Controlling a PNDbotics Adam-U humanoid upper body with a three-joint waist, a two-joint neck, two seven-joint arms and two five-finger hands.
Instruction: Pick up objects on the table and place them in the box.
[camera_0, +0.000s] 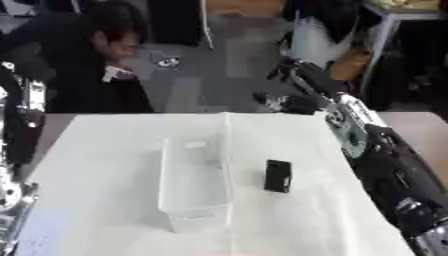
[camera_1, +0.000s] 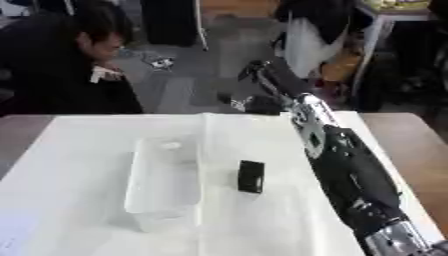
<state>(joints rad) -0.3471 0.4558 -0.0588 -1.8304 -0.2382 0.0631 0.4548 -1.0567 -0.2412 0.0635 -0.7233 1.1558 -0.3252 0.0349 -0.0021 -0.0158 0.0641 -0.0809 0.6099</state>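
Note:
A clear plastic box (camera_0: 194, 182) stands lengthwise in the middle of the white cloth (camera_0: 105, 170). Something small and pale (camera_1: 169, 145) shows inside its far end. A small black block (camera_0: 277, 175) stands on the cloth just right of the box, apart from it. My right arm (camera_1: 346, 170) stretches along the right side from the lower corner. Its hand (camera_1: 252, 104) hangs dark beyond the table's far edge, well past the block. Part of my left arm (camera_0: 21, 127) rises along the left border, and its hand is at the edge of the picture.
The cloth covers most of a brown table (camera_0: 424, 130), bare at the right and far left corners. Past the far edge lie a grey floor and a light table leg (camera_0: 378, 47).

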